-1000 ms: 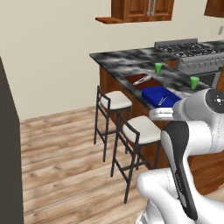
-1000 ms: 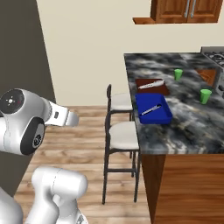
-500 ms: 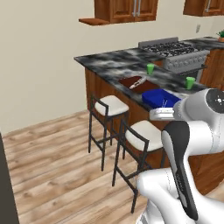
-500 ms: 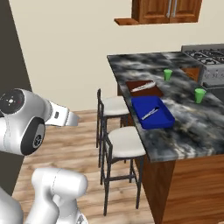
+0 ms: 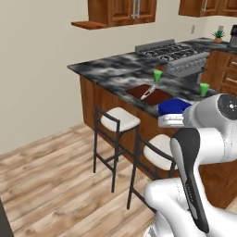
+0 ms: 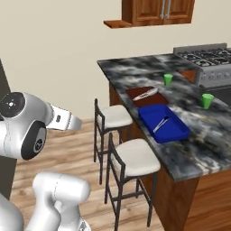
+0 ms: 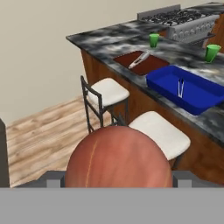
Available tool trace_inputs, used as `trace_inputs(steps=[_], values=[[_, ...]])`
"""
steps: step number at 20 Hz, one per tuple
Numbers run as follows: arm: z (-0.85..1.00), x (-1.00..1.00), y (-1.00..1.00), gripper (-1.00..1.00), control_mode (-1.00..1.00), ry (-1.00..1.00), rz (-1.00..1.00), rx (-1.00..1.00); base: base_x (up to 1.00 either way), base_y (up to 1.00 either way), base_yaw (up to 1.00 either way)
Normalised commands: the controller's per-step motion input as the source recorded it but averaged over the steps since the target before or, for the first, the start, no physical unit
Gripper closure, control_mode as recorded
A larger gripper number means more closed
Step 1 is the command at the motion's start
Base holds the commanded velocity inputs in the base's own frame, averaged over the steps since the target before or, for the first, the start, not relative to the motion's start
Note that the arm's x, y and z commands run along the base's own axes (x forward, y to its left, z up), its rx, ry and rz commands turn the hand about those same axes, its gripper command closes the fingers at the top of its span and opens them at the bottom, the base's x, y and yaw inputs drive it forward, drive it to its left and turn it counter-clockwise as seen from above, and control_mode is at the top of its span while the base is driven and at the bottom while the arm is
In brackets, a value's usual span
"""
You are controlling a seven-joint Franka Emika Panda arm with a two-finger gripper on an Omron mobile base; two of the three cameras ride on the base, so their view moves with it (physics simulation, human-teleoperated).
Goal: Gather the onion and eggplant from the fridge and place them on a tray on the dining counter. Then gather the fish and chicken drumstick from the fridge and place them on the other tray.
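Observation:
A large reddish-brown onion (image 7: pixel 118 159) sits low in the hand view, with my gripper (image 7: pixel 118 180) shut on it between the two dark fingertips (image 7: pixel 53 179). Ahead stands the dining counter (image 7: pixel 109 37) with a dark marbled top. On it lie a brown tray (image 7: pixel 151 64) holding a slim pale item and, nearer, a blue tray (image 7: pixel 197 97) holding a thin pale utensil. The same trays appear as the brown tray (image 6: pixel 137 92) and the blue tray (image 6: pixel 173 131). The eggplant, fish and chicken drumstick are out of view. A dark edge of the fridge (image 6: pixel 2 81) shows at the left.
Two white-seated bar stools (image 6: pixel 135 155) (image 6: pixel 113 116) stand against the counter's near side. Two green cups (image 6: pixel 168 79) (image 6: pixel 207 100) sit on the counter, with a stove (image 6: pixel 205 56) behind. Open wooden floor (image 5: pixel 51 176) lies to the left.
The whole picture has shifted, so the base has moved: the fridge has slid out to the left edge and the counter with its stools now stands nearer and more central.

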Motion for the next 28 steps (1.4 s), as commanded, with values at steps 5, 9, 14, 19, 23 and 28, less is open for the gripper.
trace_inputs(steps=[5, 9, 14, 19, 23, 28], values=[[0.00, 0.00, 0.00, 1.00, 1.00, 0.00, 0.00, 0.00, 0.38, 0.63, -0.28], [0.00, 0.00, 0.00, 1.00, 1.00, 0.00, 0.00, 0.00, 0.39, 0.59, -0.27], [0.00, 0.00, 0.00, 1.00, 1.00, 0.00, 0.00, 0.00, 0.36, 0.58, -0.27], [0.00, 0.00, 0.00, 1.00, 1.00, 0.00, 0.00, 0.00, 0.30, 0.54, -0.27], [0.00, 0.00, 0.00, 1.00, 1.00, 0.00, 0.00, 0.00, 0.23, 0.60, -0.27], [0.00, 0.00, 0.00, 1.00, 1.00, 0.00, 0.00, 0.00, 0.21, 0.59, -0.27]])
